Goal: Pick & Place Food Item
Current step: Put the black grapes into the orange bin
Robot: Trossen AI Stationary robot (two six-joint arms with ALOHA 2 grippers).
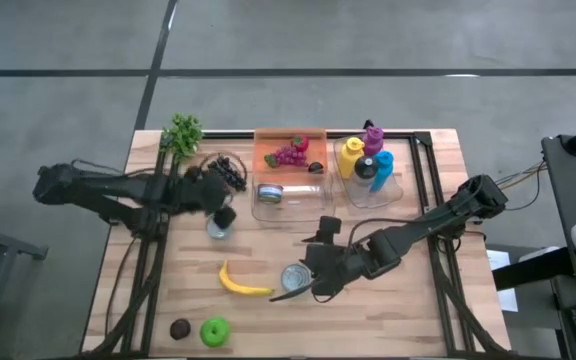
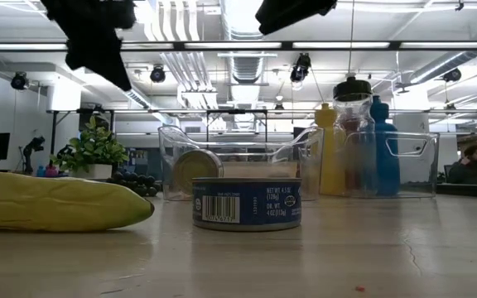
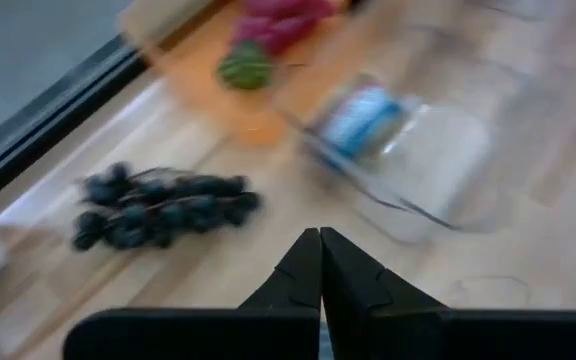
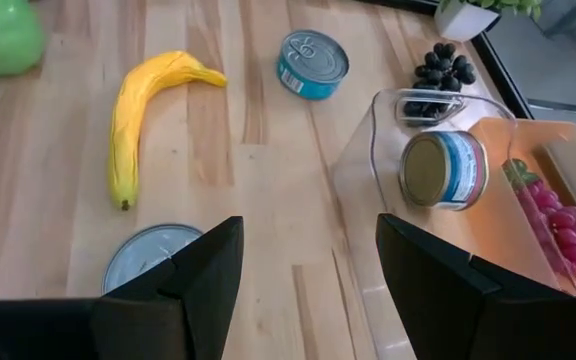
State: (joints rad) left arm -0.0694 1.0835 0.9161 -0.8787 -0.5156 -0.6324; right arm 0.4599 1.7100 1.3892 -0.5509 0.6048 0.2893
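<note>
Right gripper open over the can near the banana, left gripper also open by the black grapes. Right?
Not quite. The left gripper is shut; the left wrist view shows its fingers pressed together near the black grapes. The right gripper is open above the can beside the banana.

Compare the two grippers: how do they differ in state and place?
The left gripper is shut and empty, above the dark grapes; the right gripper is open, above a tin near the banana. Neither holds anything.
</note>
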